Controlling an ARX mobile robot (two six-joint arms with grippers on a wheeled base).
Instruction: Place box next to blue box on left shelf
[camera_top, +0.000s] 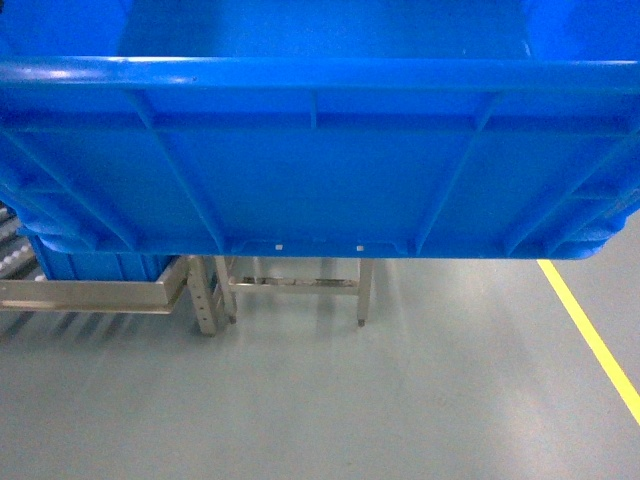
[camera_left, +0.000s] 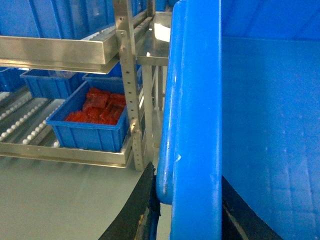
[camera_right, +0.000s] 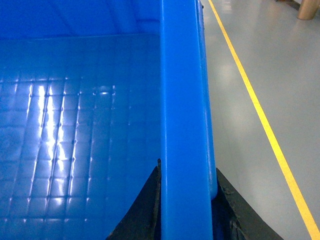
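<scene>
Now box (camera_top: 320, 170) level — long axis left-right

bright blue box (camera_top: 320, 170), yellow floor line (camera_top: 590, 335)

Our left gripper (camera_left: 187, 210) straddles the rim of the box (camera_top: 320, 170), one dark finger (camera_left: 135, 210) outside the wall and the other inside at the lower edge of the left wrist view. Our right gripper (camera_right: 185, 210) does likewise on the opposite rim, black fingers (camera_right: 142, 210) pressed to either face of the wall. In the head view, neither arm shows; the raised box hides both.
</scene>
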